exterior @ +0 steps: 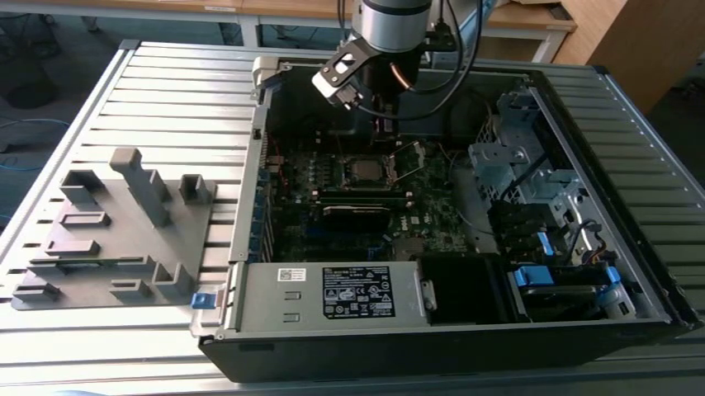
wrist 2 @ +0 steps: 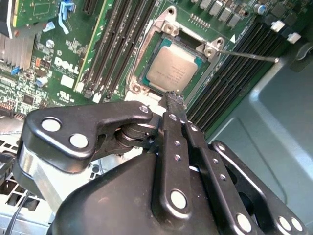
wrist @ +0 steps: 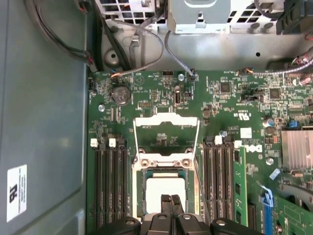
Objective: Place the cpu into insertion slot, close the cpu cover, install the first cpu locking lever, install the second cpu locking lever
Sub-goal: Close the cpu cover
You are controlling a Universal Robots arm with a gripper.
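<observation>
The cpu point(wrist: 156, 188) sits in the insertion slot point(wrist: 139, 186). The cpu cover point(wrist: 166, 118) stands open and a locking lever point(wrist 2: 244, 55) is unlatched. The claw point(wrist: 170, 198), pinched narrow and empty, hovers above.

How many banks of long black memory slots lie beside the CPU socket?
2. In the first wrist view, one memory bank and a second memory bank flank the cpu. The gripper blocks some of the view, so more may exist.

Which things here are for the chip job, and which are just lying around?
For the job: cpu, sitting in the insertion slot; cpu cover, open; locking lever; pincer.
Just there: memory slots; power supply box; grey rack.
</observation>
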